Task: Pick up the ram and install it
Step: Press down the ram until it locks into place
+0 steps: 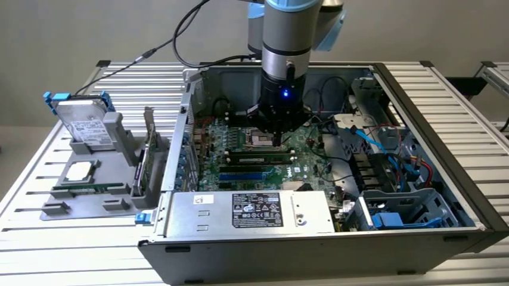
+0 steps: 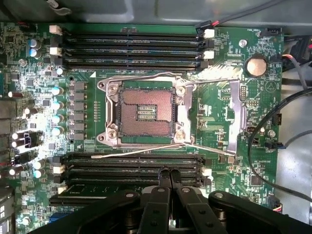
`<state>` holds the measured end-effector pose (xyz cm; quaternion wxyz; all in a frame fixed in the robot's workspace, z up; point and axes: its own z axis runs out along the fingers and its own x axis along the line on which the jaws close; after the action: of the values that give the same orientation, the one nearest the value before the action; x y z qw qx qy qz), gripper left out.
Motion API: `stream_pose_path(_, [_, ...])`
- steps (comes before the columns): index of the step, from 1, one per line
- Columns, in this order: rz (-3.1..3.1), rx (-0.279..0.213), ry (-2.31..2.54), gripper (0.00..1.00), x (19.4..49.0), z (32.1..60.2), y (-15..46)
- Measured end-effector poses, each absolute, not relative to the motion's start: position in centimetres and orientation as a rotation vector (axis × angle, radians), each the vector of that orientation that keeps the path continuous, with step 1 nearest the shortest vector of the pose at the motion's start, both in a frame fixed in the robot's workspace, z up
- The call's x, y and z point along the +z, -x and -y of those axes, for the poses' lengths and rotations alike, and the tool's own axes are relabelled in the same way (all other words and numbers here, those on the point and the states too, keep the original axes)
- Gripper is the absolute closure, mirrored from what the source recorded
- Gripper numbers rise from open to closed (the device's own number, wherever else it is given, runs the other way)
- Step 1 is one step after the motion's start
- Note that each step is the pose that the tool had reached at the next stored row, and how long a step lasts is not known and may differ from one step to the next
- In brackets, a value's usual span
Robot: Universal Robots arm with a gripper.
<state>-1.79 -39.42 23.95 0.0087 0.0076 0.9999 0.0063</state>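
most print is too small to read. the power supply (image 1: 247,211) carries a white sticker (image 1: 204,199) and a black rating label (image 1: 258,210) w/ white text and cert marks (none legible). the motherboard (image 2: 214,105) has white silkscreen by its connectors, e.g. near the coin cell (image 2: 256,66), but no word reads w/ certainty.

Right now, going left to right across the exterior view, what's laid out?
Hard drive in the grey holder → upright card → motherboard under the hand → blue cables → drive cage.
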Motion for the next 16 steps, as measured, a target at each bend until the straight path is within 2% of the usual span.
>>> stream_pose_path(16, [-3.126, 0.021, -0.028, 0.9, 24.0, 40.8, 4.5])
